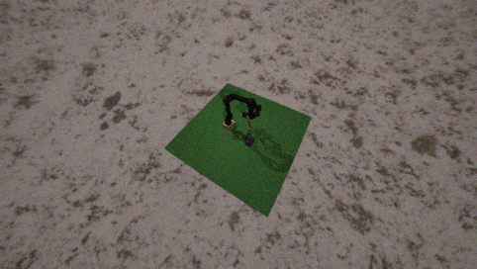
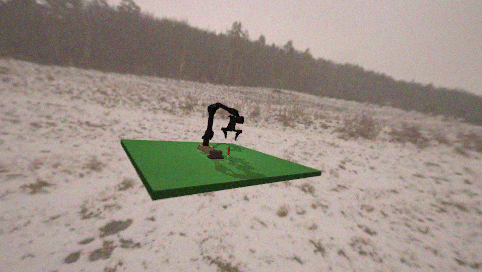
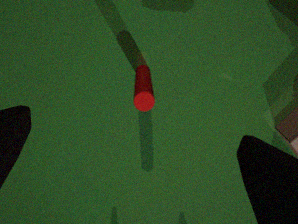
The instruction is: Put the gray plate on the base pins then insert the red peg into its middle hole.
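Observation:
The red peg [image 1: 250,123] [image 2: 229,150] [image 3: 143,85] stands upright on the green board, with a pale lower part in the exterior view. My gripper [image 1: 249,117] [image 2: 231,137] [image 3: 139,132] is open and empty, above the peg. In the wrist view the peg's round top lies between the two wide-apart fingers, a little beyond their tips. The base [image 1: 249,140] [image 2: 216,155] is a small dark brown block beside the peg. The plate cannot be told apart from it at this size, and the pins and holes cannot be made out. Neither shows clearly in the wrist view.
The green board [image 1: 218,158] [image 2: 175,172] carries the arm's brownish foot [image 1: 229,125] [image 2: 204,148], close behind the base block in the exterior view. A brown corner [image 3: 290,125] shows at the wrist view's right edge. Shadows of the arm and peg fall across the board.

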Motion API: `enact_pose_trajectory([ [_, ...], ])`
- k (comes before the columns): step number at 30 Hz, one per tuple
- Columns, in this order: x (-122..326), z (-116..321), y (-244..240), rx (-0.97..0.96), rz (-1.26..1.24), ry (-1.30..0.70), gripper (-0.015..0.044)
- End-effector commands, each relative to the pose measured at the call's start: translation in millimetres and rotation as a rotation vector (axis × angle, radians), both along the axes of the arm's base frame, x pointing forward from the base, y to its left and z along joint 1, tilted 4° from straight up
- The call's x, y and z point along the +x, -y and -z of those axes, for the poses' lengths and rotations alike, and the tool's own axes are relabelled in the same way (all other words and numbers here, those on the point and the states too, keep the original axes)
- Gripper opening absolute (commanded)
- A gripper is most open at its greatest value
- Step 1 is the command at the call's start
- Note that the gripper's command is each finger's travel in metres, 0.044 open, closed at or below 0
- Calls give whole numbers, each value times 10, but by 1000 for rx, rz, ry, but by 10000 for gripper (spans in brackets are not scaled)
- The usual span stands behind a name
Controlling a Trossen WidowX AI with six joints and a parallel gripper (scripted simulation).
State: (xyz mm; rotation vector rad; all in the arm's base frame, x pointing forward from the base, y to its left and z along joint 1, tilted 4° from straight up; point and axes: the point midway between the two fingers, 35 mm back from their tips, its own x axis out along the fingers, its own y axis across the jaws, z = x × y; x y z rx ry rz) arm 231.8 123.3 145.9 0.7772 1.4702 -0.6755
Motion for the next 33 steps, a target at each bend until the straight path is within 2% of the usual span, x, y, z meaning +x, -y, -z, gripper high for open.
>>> enact_pose_trajectory([
  [1, -86, 19, -33, 3, 106, -11, 440],
  [7, -84, 41, -35, 3, 106, -11, 440],
  [10, -85, 279, -52, 3, 106, -11, 440],
  [18, -91, 439, -73, 3, 106, -11, 440],
  [33, -81, 623, -94, 3, 106, -11, 440],
])
